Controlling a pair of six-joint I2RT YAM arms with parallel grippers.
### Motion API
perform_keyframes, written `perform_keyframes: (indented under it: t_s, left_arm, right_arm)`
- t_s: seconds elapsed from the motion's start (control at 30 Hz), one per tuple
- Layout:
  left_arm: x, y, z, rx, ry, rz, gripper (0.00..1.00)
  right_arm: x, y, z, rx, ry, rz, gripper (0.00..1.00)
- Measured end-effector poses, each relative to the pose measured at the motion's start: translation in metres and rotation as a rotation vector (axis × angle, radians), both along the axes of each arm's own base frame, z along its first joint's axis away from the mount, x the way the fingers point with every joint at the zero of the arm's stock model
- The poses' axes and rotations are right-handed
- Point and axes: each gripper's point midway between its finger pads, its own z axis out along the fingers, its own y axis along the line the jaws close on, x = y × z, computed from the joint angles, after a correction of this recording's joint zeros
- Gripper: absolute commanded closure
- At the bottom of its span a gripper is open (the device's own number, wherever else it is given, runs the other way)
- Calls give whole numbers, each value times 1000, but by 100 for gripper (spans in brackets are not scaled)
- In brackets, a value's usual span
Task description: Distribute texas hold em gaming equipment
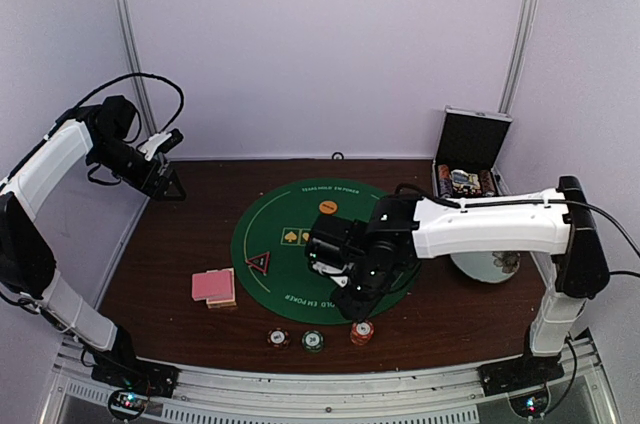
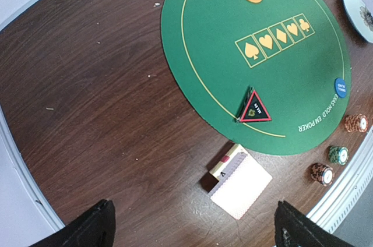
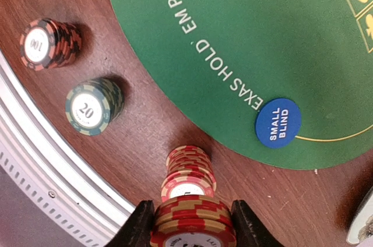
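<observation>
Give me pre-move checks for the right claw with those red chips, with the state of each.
1. Right claw has a finger on each side of the held red chips: ok.
2. Held chips clear of the other red stack: cannot tell.
3. Green stack and dark stack upright, apart from the claw: ok.
4. Small Blind disc on the green mat, uncovered: ok.
5. Left claw open, off the mat: ok.

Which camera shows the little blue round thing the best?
The right wrist view: the blue small blind disc is big there and its white words read clearly. The left wrist view shows the disc small at the green mat's edge, words unreadable. In the top view the right arm hides it.
</observation>
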Motion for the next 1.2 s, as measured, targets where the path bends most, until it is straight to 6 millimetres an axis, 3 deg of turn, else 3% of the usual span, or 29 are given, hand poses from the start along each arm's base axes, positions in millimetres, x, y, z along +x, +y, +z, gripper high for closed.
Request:
perform_keyframes:
  t_s: [0.1, 0.17, 0.33, 0.4, 0.57, 0.7, 0.83, 1.2]
  left_arm:
    - [0, 0, 0, 1, -2, -2, 2]
    - [0, 0, 0, 2, -2, -3, 2]
    - [0, 0, 0, 3, -2, -4, 2]
    - [0, 0, 0, 4, -3, -5, 2]
    - [0, 0, 0, 3, -3, -5, 2]
    - [0, 0, 0, 3, -3, -5, 2]
    - [0, 0, 0, 3, -3, -5, 2]
    - [0, 0, 0, 4, -3, -6, 2]
  right_arm:
    - [14, 7, 22, 34, -28, -19, 82]
    - [35, 12, 38, 66, -56, -50, 83]
    - [122, 14, 56, 106, -130, -191, 84]
    - [163, 9, 49, 99, -155, -253, 84]
    - [244, -9, 15, 66, -173, -371, 84]
    - [295, -18, -13, 60, -191, -432, 83]
    - [319, -18, -34, 54, -204, -442, 82]
    - [337, -9, -55, 93, -228, -444, 80]
